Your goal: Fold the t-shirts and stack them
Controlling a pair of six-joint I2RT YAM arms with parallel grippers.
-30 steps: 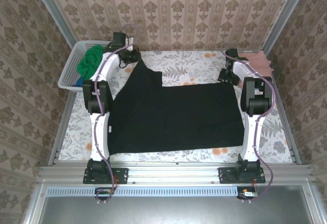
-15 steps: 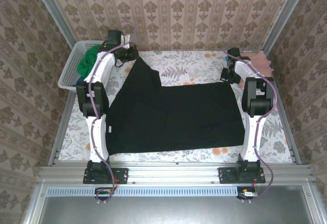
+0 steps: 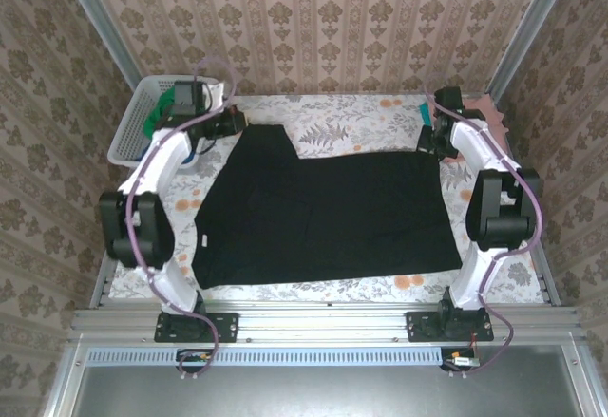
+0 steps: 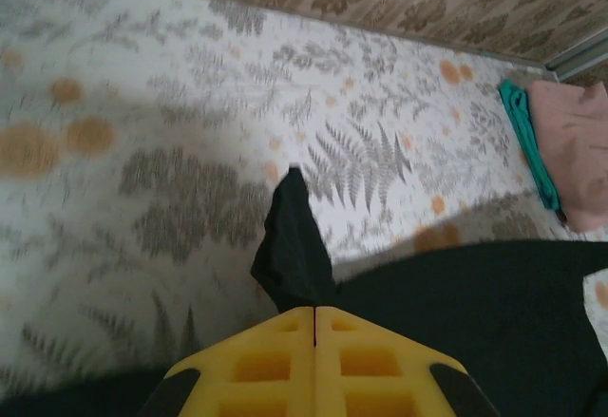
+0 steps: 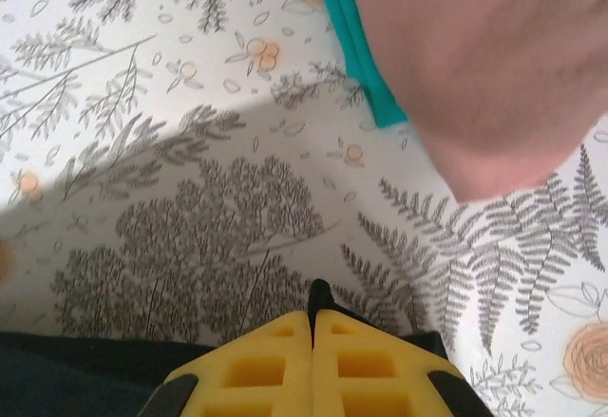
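Spread over most of the tabletop [image 3: 361, 118], the black t-shirt [image 3: 323, 213] is held up at its far corners, the left jaws clamped on its far left corner and the right jaws on its far right. I'd bring both corners level and carry them toward the near edge together, keeping the cloth taut.

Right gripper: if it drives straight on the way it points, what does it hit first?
Probably the bare floral tablecloth. The right gripper is shut on the black t-shirt, and the salmon pink t-shirt sits off that line. Depth is unclear.
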